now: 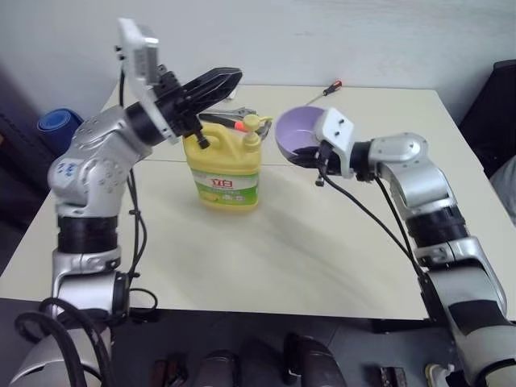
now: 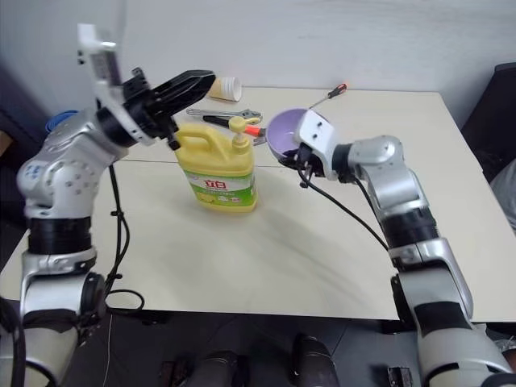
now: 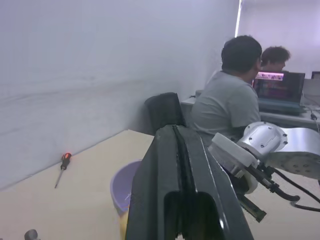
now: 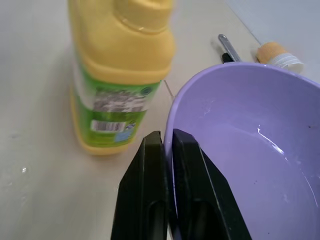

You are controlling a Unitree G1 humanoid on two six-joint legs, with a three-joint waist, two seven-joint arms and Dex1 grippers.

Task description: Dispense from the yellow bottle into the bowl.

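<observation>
Bowl (image 4: 260,150) pinched by its rim in the right gripper (image 4: 167,150) beside the yellow bottle (image 1: 226,165), the empty left gripper (image 1: 216,83) clamped shut above the pump — pressing looks next.

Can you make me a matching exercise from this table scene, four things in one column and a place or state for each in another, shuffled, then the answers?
Things:
1. yellow bottle
2. bowl
3. left end effector
4. screwdriver

Places or states:
A. shut, holding nothing, above the bottle's pump
B. lying at the far edge of the table
C. standing upright on the table
D. held by its rim in the right end effector, tilted, beside the bottle

Pairs: 1-C, 2-D, 3-A, 4-B
</observation>
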